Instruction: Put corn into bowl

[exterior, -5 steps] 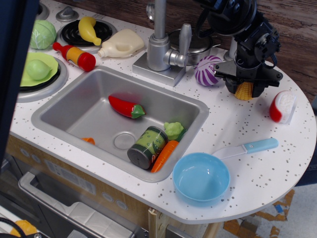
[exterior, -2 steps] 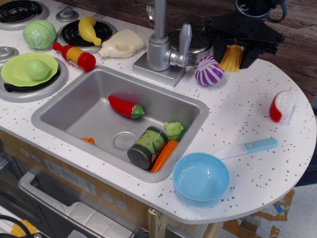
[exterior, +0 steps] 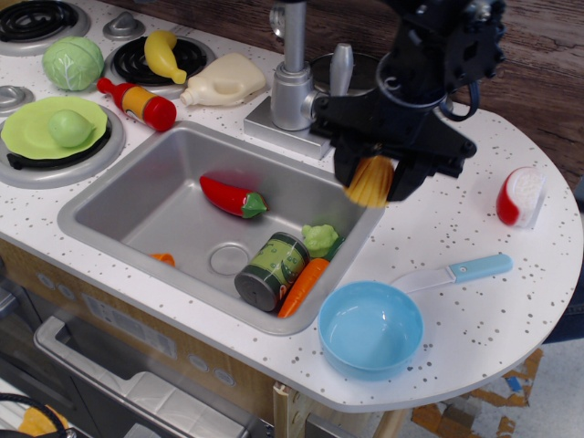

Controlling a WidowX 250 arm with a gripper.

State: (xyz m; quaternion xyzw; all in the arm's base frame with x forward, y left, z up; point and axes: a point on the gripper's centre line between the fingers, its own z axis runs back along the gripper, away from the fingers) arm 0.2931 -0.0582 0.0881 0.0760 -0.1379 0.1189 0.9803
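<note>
While the black gripper (exterior: 372, 173) is hanging above the right end of the sink (exterior: 119, 196), its fingers are pinching the corn (exterior: 370, 181), which is pointing down between them, lifted clear of the counter (exterior: 456, 214). That corn is hovering over the sink's right rim, far from and a little left of the bowl (exterior: 370, 326), which is sitting empty near the front edge of the counter with a white-and-blue knife (exterior: 456, 271) reaching off to the right. Inside the sink a red pepper (exterior: 232, 197), a green can (exterior: 272, 268), a carrot (exterior: 305, 284) and a small green vegetable (exterior: 320, 238) are lying loose. White speckled counter is surrounding everything; a silver faucet (exterior: 294, 73) is standing at the far side, and a red-and-white piece (exterior: 521, 194) is resting at the right. At the left, stove burners are carrying a yellow squash (exterior: 164, 54) and a green plate (exterior: 36, 137), with a cabbage and a ketchup bottle (exterior: 139, 102) lying beside them.
</note>
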